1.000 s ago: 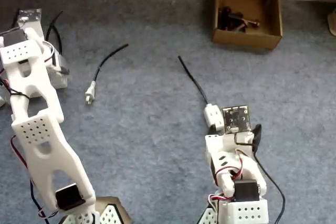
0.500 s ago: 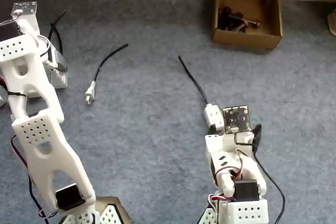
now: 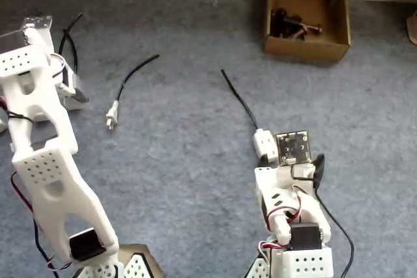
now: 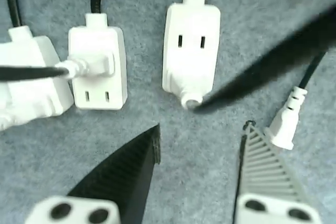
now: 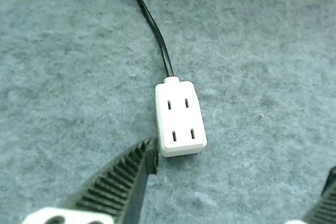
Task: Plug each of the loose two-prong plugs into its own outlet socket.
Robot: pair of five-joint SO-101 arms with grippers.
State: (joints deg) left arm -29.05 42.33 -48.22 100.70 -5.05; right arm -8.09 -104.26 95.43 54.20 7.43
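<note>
A box (image 3: 305, 49) at the far edge holds dark parts (image 3: 290, 25). The left gripper (image 4: 201, 128) hangs spread near a plugged socket (image 4: 191, 45), with another plugged socket (image 4: 97, 72) and a loose plug (image 4: 286, 124) to either side. The right gripper (image 5: 239, 163) gapes above a lone socket (image 5: 179, 119).

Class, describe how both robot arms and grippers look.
The left arm and right arm are white plastic with hole grids, black servos and red, black, white wires. The left gripper and right gripper have pointed, ribbed dark fingers.

Grey carpet (image 3: 189, 167) under a cardboard box (image 3: 305, 49), a loose corded plug (image 3: 111, 120) and white outlet sockets (image 4: 191, 51)
</note>
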